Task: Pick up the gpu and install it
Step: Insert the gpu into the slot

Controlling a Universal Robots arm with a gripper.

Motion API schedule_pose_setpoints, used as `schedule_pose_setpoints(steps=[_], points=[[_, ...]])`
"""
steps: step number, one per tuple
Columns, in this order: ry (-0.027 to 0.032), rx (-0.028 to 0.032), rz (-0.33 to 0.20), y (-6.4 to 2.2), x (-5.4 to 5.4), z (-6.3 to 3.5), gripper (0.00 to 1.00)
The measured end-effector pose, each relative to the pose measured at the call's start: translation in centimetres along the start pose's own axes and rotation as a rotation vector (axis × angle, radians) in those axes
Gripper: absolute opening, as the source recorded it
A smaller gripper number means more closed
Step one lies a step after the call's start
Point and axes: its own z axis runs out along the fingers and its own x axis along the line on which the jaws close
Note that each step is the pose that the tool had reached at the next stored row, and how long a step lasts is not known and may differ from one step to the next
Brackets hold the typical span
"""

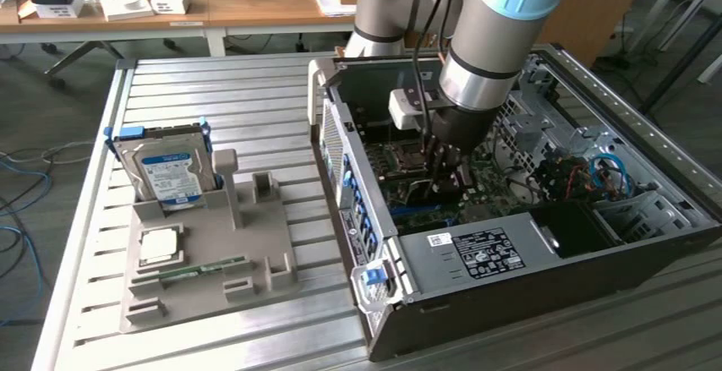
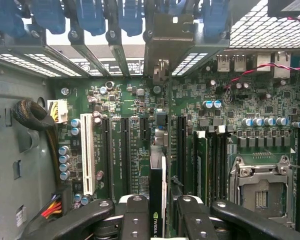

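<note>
**Exterior view.** The arm (image 1: 485, 58) is reaching down into an open computer case (image 1: 508, 299), which is lying on its side on the slatted metal bench (image 1: 226, 84). The jaws are sitting low inside it, over the green motherboard (image 1: 496, 195). The gpu is not standing out from the dark parts there. A black label (image 1: 479, 251) is showing on the grey box in the case's near corner, its print too small to read. Toward the exterior view's left, a grey holder (image 1: 203, 303) is carrying three things:
- a blue-framed hard drive (image 1: 169, 172), standing upright and wearing a blue-and-white sticker
- a square processor chip (image 1: 161, 244), lying flat
- a slim green memory stick (image 1: 203, 268), lying in a groove

**Wrist view.** The gpu (image 2: 156, 185) is showing edge-on: very thin and near-black, with a pale strip running along one side. A small green logo is sitting on its edge near the grip, lettering too small to read. The jaws are standing partly closed, with black fingers (image 2: 135, 217) pinching the card from both sides. The card is hanging inside the case, over the board, and running parallel to the long black slots (image 2: 125, 155). Whether it is touching a slot I cannot tell. A white slot (image 2: 88, 155) is lying further out, and a processor socket (image 2: 262, 192) is sitting on the card's other side. Blue clips (image 2: 90, 15) are lining the case's rear openings. White print is running between the slots, unreadable
</note>
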Motion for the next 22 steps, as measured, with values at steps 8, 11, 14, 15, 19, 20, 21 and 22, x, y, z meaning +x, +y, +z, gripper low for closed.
schedule_pose_setpoints(steps=[8,11,14,15,19,20,21,22], points=[[0.0001,-0.0001,0.000,-0.01,-0.04,0.00,0.26],[0.0030,0.0001,0.000,-0.01,-0.05,0.01,0.26],[0.0146,0.0005,0.000,-0.01,-0.04,0.00,0.26],[0.0156,0.0004,0.000,-0.01,-0.04,0.00,0.26],[0.0158,0.0005,0.000,-0.01,-0.04,0.00,0.26],[0.0161,0.0005,0.000,-0.01,-0.04,0.00,0.26],[0.0163,0.0005,0.000,-0.01,-0.04,0.01,0.26],[0.0164,0.0005,0.000,-0.01,-0.05,0.00,0.26]])
